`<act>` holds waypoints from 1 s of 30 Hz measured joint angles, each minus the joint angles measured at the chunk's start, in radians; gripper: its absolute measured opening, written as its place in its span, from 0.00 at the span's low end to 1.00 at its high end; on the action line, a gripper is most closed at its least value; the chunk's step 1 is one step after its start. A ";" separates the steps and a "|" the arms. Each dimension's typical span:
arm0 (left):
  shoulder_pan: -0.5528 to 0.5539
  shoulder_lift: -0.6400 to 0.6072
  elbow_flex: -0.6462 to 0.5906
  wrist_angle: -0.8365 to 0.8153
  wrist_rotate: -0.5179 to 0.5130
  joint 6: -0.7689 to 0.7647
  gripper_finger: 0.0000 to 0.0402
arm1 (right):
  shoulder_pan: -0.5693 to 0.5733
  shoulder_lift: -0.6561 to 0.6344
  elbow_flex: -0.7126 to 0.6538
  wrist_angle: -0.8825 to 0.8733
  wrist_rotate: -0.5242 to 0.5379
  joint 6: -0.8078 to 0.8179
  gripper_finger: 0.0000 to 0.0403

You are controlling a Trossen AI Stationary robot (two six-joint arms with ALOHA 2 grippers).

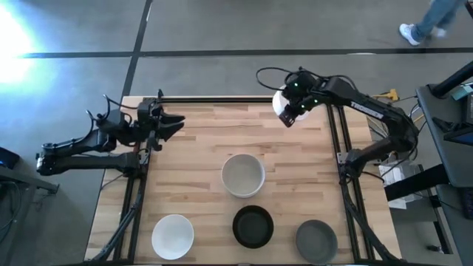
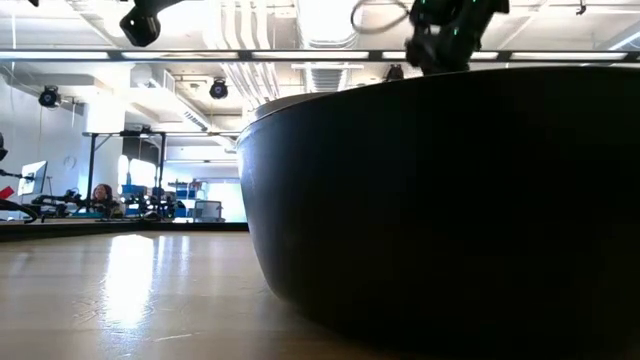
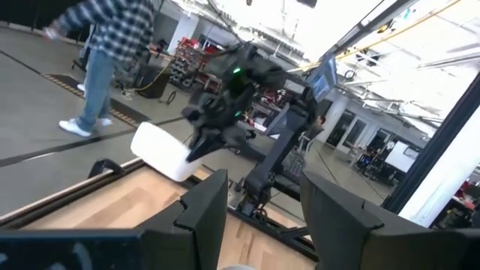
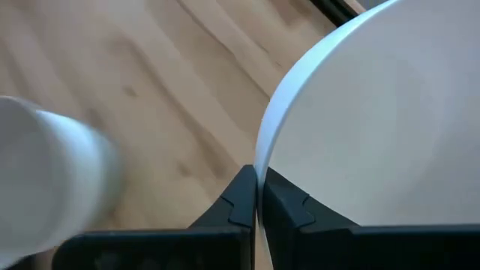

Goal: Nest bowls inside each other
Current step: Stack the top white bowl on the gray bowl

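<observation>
Near edge of table (image 1: 199, 148), high view: white bowl (image 1: 172, 236) at the left, black bowl (image 1: 253, 226) in the middle, dark grey bowl (image 1: 316, 240) at the right, all three apart from one another. The black bowl sits right against the low camera and fills most of that view.

Mid-table: stack of pale bowls (image 1: 242, 174), already nested; exact count not readable from above.

Far edge: left gripper (image 1: 171, 126) waits at the far-left side, fingers spread, holding nothing. Right gripper (image 1: 293, 112) is raised over the far-right part of the table, pinching the rim of a white bowl (image 4: 375, 120); right wrist view shows both fingers closed on the rim edge, bowl tilted. Left wrist view confirms the carried bowl is clear of the wood.

Step in hand, as judged: transport of the held bowl toward the stack. Next move calls for carrying it over the mid-table stack, levelling it mouth-up, centring, lowering, then releasing.
</observation>
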 joint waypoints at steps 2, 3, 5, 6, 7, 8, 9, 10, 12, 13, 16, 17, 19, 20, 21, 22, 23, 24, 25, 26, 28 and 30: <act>0.000 0.012 0.001 0.010 -0.002 0.000 0.38 | 0.035 -0.029 0.002 0.023 -0.004 0.017 0.02; 0.000 0.019 0.001 0.023 -0.002 0.000 0.38 | 0.053 -0.043 0.002 0.036 -0.005 0.024 0.02; 0.000 0.030 0.001 0.053 -0.002 0.001 0.38 | 0.092 -0.067 -0.005 0.065 -0.006 0.039 0.02; 0.000 0.035 0.001 0.062 -0.002 0.001 0.38 | 0.112 -0.077 -0.010 0.074 -0.006 0.048 0.02; 0.000 0.039 0.001 0.066 -0.002 0.001 0.38 | 0.133 -0.086 -0.017 0.085 -0.006 0.054 0.02; -0.001 0.043 0.001 0.069 -0.002 0.001 0.38 | 0.156 -0.092 -0.023 0.098 -0.005 0.059 0.02; -0.001 0.045 0.001 0.073 -0.002 0.000 0.38 | 0.179 -0.098 -0.030 0.113 -0.005 0.063 0.02; -0.003 0.046 0.001 0.073 -0.001 0.000 0.38 | 0.203 -0.103 -0.039 0.127 -0.005 0.067 0.02; -0.011 0.048 -0.001 0.064 0.000 -0.002 0.38 | 0.253 -0.108 -0.055 0.156 -0.007 0.070 0.02; -0.016 0.047 -0.002 0.063 0.004 -0.014 0.38 | 0.278 -0.109 -0.062 0.170 -0.010 0.070 0.02; -0.022 0.040 -0.002 0.072 0.019 -0.107 0.38 | 0.355 -0.105 -0.070 0.211 -0.028 0.102 0.02; -0.022 0.036 -0.002 0.070 0.037 -0.123 0.38 | 0.382 -0.101 -0.070 0.231 -0.028 0.123 0.02; -0.022 0.028 -0.002 0.066 0.086 -0.130 0.38 | 0.441 -0.092 -0.070 0.284 -0.029 0.160 0.02; -0.023 0.022 -0.003 0.062 0.113 -0.130 0.38 | 0.470 -0.087 -0.070 0.314 -0.028 0.173 0.02; -0.024 0.016 -0.003 0.059 0.143 -0.132 0.38 | 0.499 -0.081 -0.070 0.352 -0.028 0.184 0.02; -0.030 0.010 -0.003 0.055 0.166 -0.134 0.38 | 0.527 -0.076 -0.070 0.393 -0.027 0.199 0.02; -0.035 0.002 -0.001 0.037 0.184 -0.144 0.38 | 0.554 -0.072 -0.070 0.433 -0.025 0.218 0.02; -0.041 -0.005 0.002 0.016 0.197 -0.156 0.38 | 0.578 -0.066 -0.070 0.472 -0.022 0.243 0.02; -0.049 -0.014 0.005 -0.004 0.205 -0.168 0.38 | 0.600 -0.059 -0.070 0.514 -0.015 0.274 0.02; -0.058 -0.027 0.006 -0.022 0.211 -0.184 0.38 | 0.621 -0.055 -0.070 0.548 0.002 0.309 0.02; -0.085 -0.063 0.008 -0.057 0.227 -0.208 0.38 | 0.661 -0.044 -0.070 0.587 0.082 0.379 0.02; -0.123 -0.103 0.015 -0.082 0.232 -0.209 0.38 | 0.697 -0.040 -0.068 0.593 0.163 0.411 0.02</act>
